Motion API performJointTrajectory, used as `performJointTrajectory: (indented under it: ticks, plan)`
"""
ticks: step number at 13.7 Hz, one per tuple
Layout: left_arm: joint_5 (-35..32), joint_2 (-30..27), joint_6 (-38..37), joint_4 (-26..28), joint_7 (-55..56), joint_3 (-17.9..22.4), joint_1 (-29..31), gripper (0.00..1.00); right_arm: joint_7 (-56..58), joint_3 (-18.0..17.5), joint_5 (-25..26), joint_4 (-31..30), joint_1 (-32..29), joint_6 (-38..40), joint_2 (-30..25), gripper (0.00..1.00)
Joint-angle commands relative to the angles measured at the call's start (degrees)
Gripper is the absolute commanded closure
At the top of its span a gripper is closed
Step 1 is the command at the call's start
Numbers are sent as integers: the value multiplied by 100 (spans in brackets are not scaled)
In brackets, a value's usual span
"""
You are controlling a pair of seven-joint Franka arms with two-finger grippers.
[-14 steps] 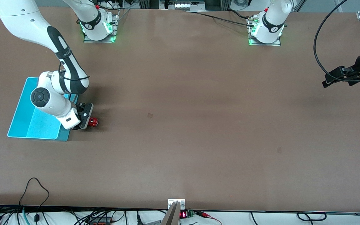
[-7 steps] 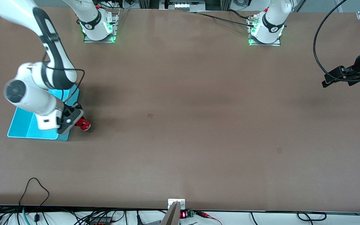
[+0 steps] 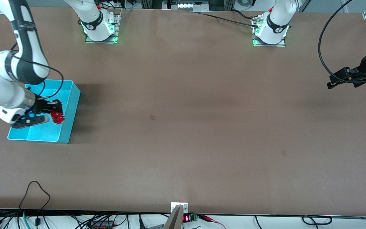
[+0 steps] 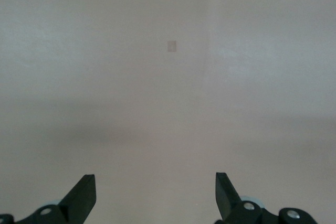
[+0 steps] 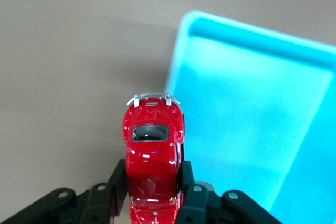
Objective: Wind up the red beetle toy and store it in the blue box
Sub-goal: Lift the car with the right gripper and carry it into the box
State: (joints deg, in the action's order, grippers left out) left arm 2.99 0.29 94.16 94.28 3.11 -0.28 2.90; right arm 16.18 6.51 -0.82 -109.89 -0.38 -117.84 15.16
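The red beetle toy (image 3: 57,117) is clamped between the fingers of my right gripper (image 3: 53,114) and hangs over the inside of the blue box (image 3: 72,105), close to the wall that faces the table's middle. In the right wrist view the toy (image 5: 154,148) sticks out from the right gripper (image 5: 154,182), its silvery bumper forward, over the box's rim (image 5: 181,51) and bare table. My left gripper (image 3: 331,84) waits, open and empty, over the left arm's end of the table; its wrist view shows only its spread gripper (image 4: 155,195) above bare table.
The box stands at the right arm's end of the table. Both arm bases (image 3: 99,30) (image 3: 269,31) stand along the edge farthest from the front camera. Cables (image 3: 35,194) lie at the nearest edge. A small dark mark (image 3: 152,117) shows mid-table.
My right gripper has carried the red beetle toy from the table beside the box up and over the box's wall, to above its inside. The left arm has not moved.
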Motion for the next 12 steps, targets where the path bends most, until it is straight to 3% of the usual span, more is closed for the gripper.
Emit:
performJointTrajectory:
  ticks: [1,7,12]
  plan:
    - [53,-73,-47,3,-82,-34,26,0,-159,445,-23,-199,12,-1,39,100]
    - [53,-55,-47,11,-82,-25,35,0,-168,658,12,-1323,-15,-1283,119,100]
    - [61,-64,-73,3,-82,-34,26,0,-45,877,56,-1720,-41,-1670,268,100]
